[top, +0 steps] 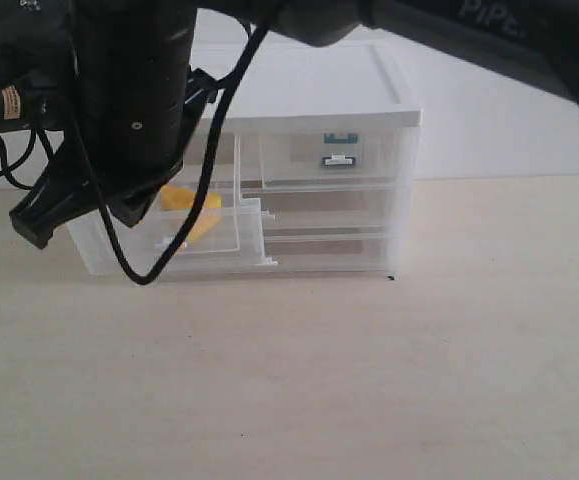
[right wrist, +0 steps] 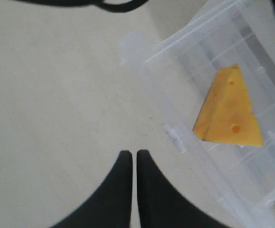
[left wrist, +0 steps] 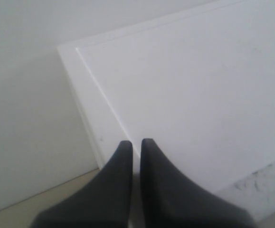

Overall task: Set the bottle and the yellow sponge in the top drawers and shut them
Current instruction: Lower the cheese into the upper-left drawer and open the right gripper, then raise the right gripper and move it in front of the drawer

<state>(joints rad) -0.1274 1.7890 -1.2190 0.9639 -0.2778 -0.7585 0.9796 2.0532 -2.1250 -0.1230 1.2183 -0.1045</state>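
The yellow sponge (top: 191,205) (right wrist: 230,111) lies in the left top drawer (top: 224,238) (right wrist: 184,71), which is pulled out toward the front. The bottle (top: 341,150) shows by its blue-teal label through the right top drawer (top: 374,165), which sits pushed in. My right gripper (right wrist: 131,153) is shut and empty, hanging over the table just in front of the open drawer's front wall. Its arm (top: 129,110) reaches across to the left side. Over a corner of the cabinet's white top (left wrist: 189,85), my left gripper (left wrist: 136,142) is shut on nothing.
Two full-width drawers (top: 329,232) sit closed under the top pair. A black cable (top: 134,270) loops down in front of the open drawer. The pale table (top: 369,380) stretches ahead of the cabinet, with a white wall behind.
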